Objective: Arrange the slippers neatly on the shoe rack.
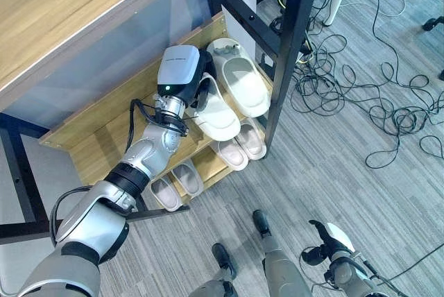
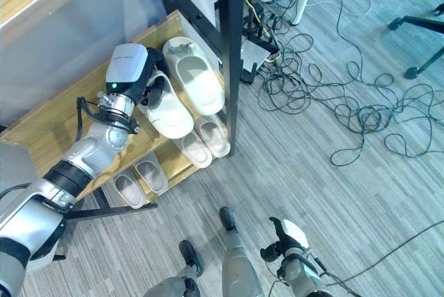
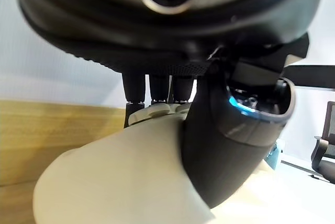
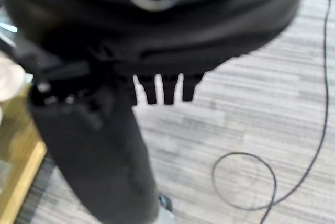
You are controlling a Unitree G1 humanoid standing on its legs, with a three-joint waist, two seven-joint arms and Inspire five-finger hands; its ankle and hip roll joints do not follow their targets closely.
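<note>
The right hand [image 1: 333, 241] hangs low and near, fingers relaxed, holding nothing. The left hand [image 1: 198, 78] pinches a cream slipper [image 1: 216, 111] on the shoe rack [image 1: 90, 127], its long axis parallel to the right-hand neighbouring slipper [image 1: 243, 78].

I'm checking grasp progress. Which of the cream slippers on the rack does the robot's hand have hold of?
The cream slipper on the upper shelf nearer the left hand, gripped there; its mate lies untouched beside it.
</note>
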